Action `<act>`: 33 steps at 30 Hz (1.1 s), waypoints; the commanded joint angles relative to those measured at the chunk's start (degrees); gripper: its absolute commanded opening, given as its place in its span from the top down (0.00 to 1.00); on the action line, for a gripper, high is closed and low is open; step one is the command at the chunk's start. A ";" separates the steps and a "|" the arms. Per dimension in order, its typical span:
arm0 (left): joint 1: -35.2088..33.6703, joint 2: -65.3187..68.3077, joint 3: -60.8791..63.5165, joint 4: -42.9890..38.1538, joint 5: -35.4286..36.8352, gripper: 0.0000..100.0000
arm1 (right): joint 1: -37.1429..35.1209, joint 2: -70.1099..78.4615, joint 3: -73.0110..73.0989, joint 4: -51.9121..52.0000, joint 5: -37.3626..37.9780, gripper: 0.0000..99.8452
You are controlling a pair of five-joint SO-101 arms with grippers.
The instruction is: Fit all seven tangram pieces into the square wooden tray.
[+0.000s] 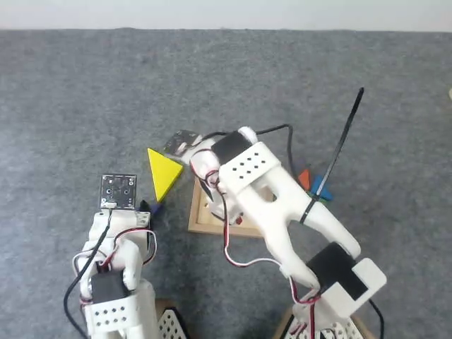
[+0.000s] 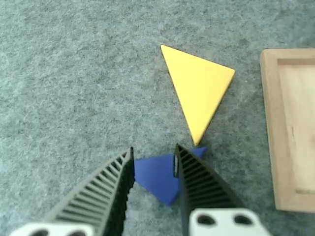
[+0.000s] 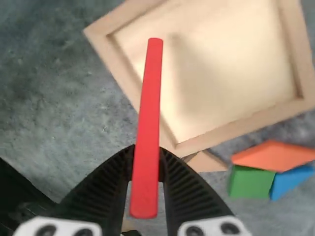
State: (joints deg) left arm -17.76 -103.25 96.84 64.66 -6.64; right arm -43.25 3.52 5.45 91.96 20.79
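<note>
**Wood tray, red piece held over it**

Right pincer (image 3: 146,152) clamps a flat red piece (image 3: 150,108) edge-on over the square wooden tray (image 3: 246,120). Left pincer (image 2: 153,150) gapes around a blue triangle (image 2: 155,174) on the fuzzy grey counter (image 2: 74,73), with a yellow triangle (image 2: 199,91) just past its tips.

A grey, mottled, felt-like mat (image 1: 85,85) spreads flat in every direction around the left claw (image 2: 153,148) and the right claw (image 3: 147,148), with faint lighter and darker patches. Far beyond both claws, a pale, plain whitish strip (image 1: 226,13) runs along the mat's far edge. The light is soft and even.
</note>
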 commanded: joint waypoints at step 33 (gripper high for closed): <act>0.26 -1.14 -0.48 1.58 -0.44 0.86 | -0.75 4.70 -1.49 -4.79 13.71 0.99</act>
State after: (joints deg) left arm -17.76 -103.25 96.84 65.89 -6.64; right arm -46.15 8.88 7.12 86.51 32.04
